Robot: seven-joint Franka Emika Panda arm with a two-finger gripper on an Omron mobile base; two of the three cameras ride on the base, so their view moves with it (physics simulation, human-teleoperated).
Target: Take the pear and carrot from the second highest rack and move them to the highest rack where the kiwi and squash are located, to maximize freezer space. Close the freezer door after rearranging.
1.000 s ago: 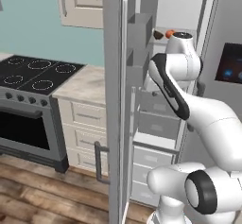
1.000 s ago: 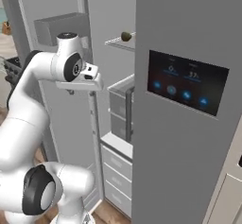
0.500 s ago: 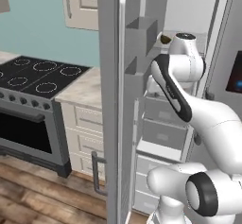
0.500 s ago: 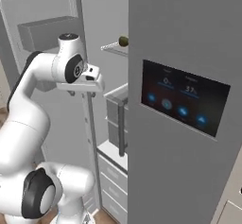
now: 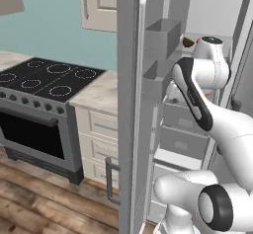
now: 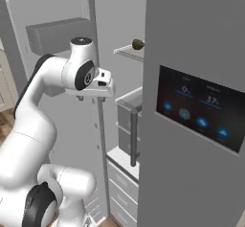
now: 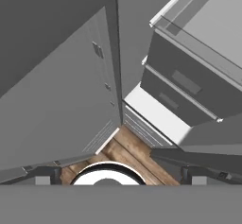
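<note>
Your gripper [image 6: 91,96] stands wide open and empty. It points downward beside the open freezer door [image 6: 48,15], just outside the compartment. The hand view looks down past the grey drawers [image 7: 189,76] to the wooden floor [image 7: 127,147], so the hand is not yet aimed at any rack.

The kiwi [image 6: 138,43] sits near the front edge of the highest rack [image 6: 127,52], in the right base view. The pear and carrot should lie one level below, on the second highest rack [image 6: 130,100]. I cannot make them out clearly from here, as the wall of the fridge and the arm hide most of that level. The squash is hidden too.

The step in hand looks like the reach for the first piece of produce, with nothing moved yet. To do it well:

- Tilt the wrist up first, so the hand camera looks into the compartment rather than at the floor. Find the pear or carrot before you commit.
- Bring the hand in between the two racks, level with the shelf. The gap above the second rack looks tight, so keep the fingers low and horizontal.
- Keep the elbow away from the door bins [image 5: 163,35], which the arm passes close by in the left base view.
- Leave the jaws wide until the fruit sits between them, then close across its narrow width.
- When placing above, set it down away from the kiwi, which could roll off that front edge.
</note>
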